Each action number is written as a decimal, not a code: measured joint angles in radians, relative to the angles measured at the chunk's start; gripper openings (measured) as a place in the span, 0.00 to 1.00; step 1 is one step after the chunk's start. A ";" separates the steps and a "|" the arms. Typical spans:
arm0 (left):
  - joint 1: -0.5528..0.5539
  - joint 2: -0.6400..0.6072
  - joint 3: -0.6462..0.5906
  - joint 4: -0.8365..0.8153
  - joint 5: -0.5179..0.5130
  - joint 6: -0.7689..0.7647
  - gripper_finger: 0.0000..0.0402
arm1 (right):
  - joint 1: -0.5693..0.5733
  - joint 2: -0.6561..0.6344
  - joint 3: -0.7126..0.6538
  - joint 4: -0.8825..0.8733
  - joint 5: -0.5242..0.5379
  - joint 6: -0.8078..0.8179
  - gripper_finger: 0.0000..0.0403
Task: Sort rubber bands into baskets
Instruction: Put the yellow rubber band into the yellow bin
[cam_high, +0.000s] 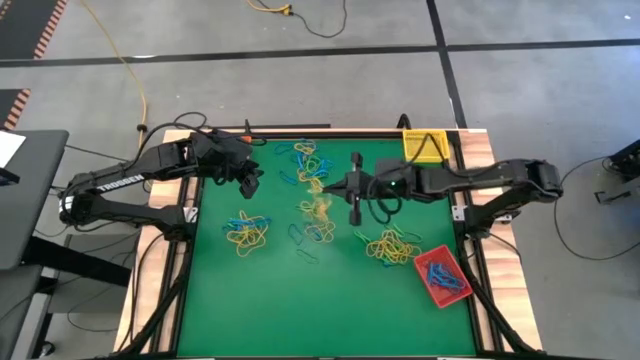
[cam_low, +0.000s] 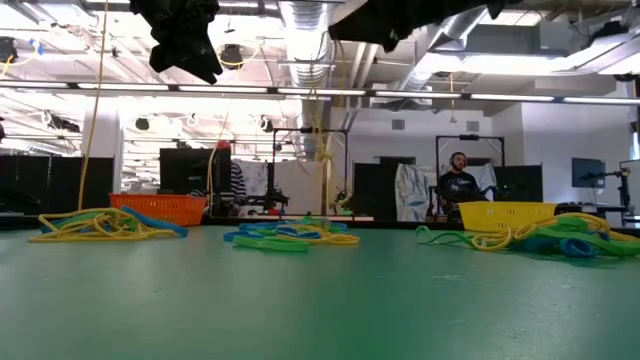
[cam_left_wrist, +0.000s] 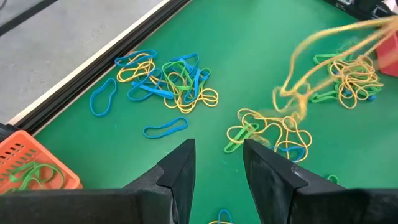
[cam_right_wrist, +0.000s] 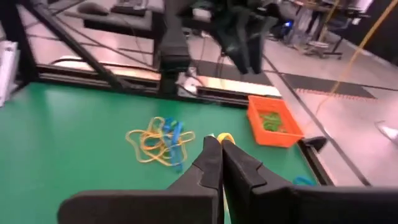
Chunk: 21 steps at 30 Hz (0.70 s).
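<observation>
While the green table (cam_high: 250, 300) takes up the middle of the high view, both dark arms reach in from nine and three o'clock toward its middle. The left gripper (cam_left_wrist: 216, 163) hangs over the table's ten o'clock part, its fingers apart with nothing between them. The right gripper (cam_high: 322, 187) is near the table's centre, its fingers pressed together on yellow rubber bands (cam_high: 318, 207); the left wrist view shows those bands (cam_left_wrist: 298, 81) lifted and stretched above the mat. The yellow basket (cam_high: 425, 146) sits at the two o'clock corner and the red basket (cam_high: 441, 276), with blue bands in it, at four o'clock. Only the wrist views and the low view show the orange basket (cam_right_wrist: 272, 121), which holds green bands; in the high view the left arm covers it. More rubber bands (cam_high: 247, 230) lie in loose clusters across the mat. The low view alone shows a person (cam_low: 459, 184) seated beyond the table.
</observation>
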 joint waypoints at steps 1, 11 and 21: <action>0.000 0.000 0.000 0.000 0.000 0.000 0.31 | 0.003 0.000 0.000 -0.017 -0.001 0.010 0.08; 0.000 0.000 0.000 0.000 0.000 0.000 0.31 | -0.021 0.122 0.000 -0.299 -0.041 0.150 0.15; 0.000 0.000 0.000 0.000 0.000 0.000 0.31 | -0.023 0.149 0.000 -0.320 -0.029 0.136 0.54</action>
